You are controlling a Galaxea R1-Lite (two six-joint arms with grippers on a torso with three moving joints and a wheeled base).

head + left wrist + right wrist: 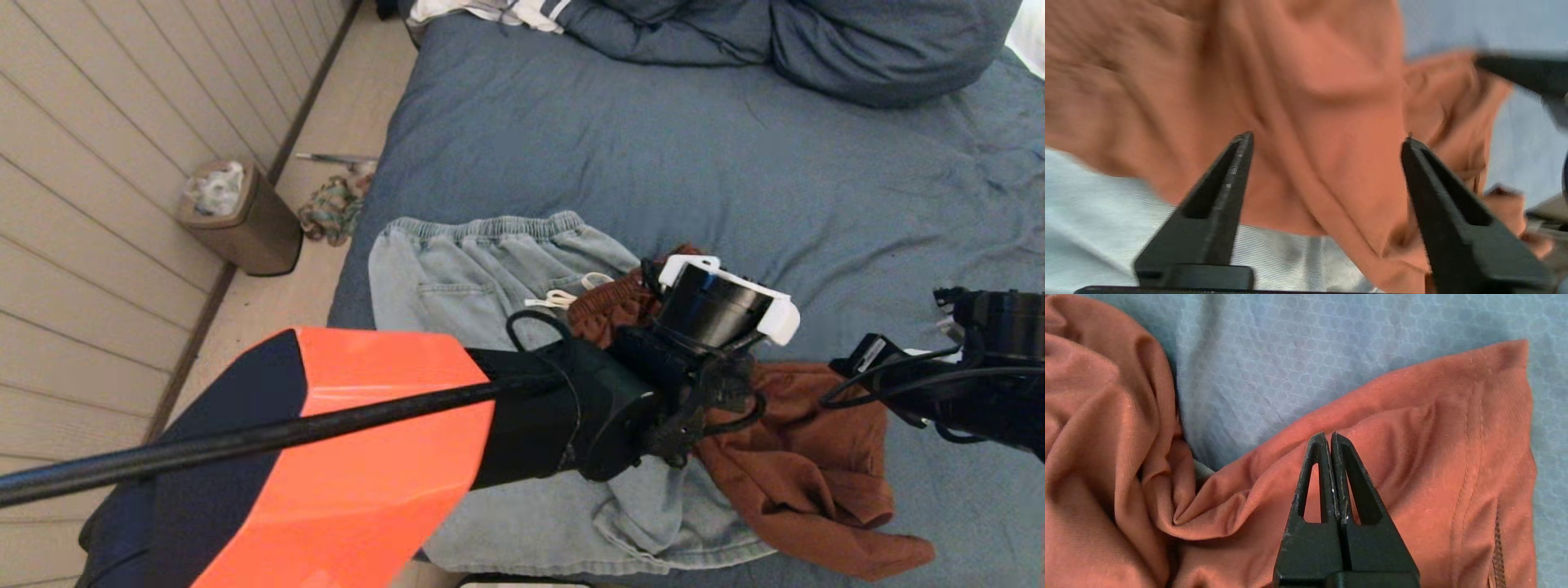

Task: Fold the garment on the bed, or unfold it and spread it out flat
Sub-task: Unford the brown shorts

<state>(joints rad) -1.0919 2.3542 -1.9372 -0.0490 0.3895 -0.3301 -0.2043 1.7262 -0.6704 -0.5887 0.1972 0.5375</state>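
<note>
A crumpled rust-brown garment [808,474] lies on the slate-blue bed [653,147], partly over a light denim garment [465,278] with an elastic waistband and white drawstring. My left gripper [1329,136] hangs open just above the rust folds [1331,102], nothing between its fingers; pale denim [1094,228] shows below them. In the head view my left wrist [710,327] covers where the two garments meet. My right gripper [1329,433] is shut and empty, poised over a flatter hemmed part of the rust garment [1412,457], with bed sheet [1290,355] beyond. My right arm [980,384] enters from the right.
A blue pillow and bunched bedding [816,41] lie at the far end of the bed, with a white striped cloth [490,10] beside them. On the floor to the left stand a brown waste bin [245,220] and a small cloth heap [331,212] by the panelled wall.
</note>
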